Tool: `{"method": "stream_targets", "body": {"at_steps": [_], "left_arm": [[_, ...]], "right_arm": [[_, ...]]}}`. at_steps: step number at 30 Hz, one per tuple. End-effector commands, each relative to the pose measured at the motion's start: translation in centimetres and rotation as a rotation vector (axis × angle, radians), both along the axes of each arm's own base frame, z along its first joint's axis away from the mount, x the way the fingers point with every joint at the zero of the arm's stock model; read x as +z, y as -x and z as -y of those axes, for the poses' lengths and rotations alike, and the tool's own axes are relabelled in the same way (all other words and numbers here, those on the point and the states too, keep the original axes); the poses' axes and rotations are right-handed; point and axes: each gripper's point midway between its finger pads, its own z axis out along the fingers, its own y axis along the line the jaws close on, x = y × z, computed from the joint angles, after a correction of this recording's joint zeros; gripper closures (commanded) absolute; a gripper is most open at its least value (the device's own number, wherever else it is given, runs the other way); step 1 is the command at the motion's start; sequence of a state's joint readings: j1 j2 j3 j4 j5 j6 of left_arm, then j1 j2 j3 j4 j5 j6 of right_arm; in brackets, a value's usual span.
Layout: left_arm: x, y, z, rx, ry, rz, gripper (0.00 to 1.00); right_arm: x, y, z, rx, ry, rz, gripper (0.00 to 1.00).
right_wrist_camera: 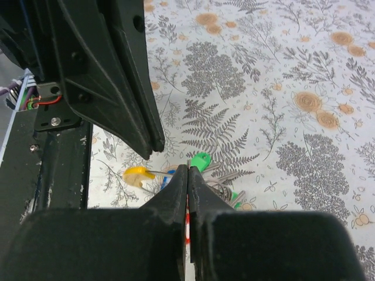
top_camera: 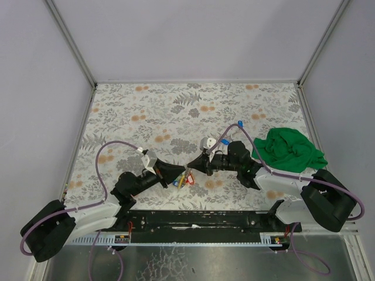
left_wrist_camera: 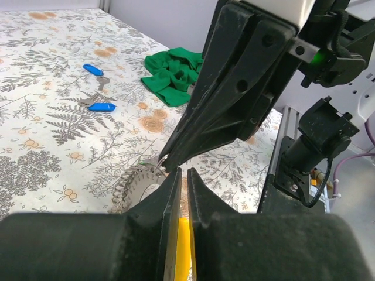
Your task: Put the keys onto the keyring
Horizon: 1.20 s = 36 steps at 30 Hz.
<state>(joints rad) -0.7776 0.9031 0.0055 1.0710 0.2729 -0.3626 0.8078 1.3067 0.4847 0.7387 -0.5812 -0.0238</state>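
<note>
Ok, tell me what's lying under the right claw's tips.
Under the right claw lie the keys: a green tag and a yellow tag show. The claw covers some of the rest, but the keyring can be made out.

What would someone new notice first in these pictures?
The two black arms meet nose to nose near the table's front edge, left pincer and right pincer both shut over a bunch of bright-tagged keys. After that comes the crumpled green cloth at the right side. Two loose blue-tagged keys lie beyond the bunch on the flowered table cover.
</note>
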Motion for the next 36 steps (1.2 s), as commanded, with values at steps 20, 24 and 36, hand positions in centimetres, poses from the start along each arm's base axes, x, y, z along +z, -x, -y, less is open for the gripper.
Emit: {"method": "stream_targets", "body": {"at_steps": [20,24,36], "left_arm": [[-1.7,-1.3,0.7,-0.09,-0.024,0.096,0.92],[-1.1,-1.1,1.0,-0.113,-0.025,0.14,0.92],[0.1,-0.9,1.0,-0.123,-0.015,0.207,0.92]], "right_arm": [[3.8,-0.7,0.0,0.14,-0.142,0.005,1.0],[3.6,-0.8,0.0,0.139,-0.128,0.002,1.0],[3.6,0.0,-0.1,0.196,-0.129,-0.008,1.0]]}}
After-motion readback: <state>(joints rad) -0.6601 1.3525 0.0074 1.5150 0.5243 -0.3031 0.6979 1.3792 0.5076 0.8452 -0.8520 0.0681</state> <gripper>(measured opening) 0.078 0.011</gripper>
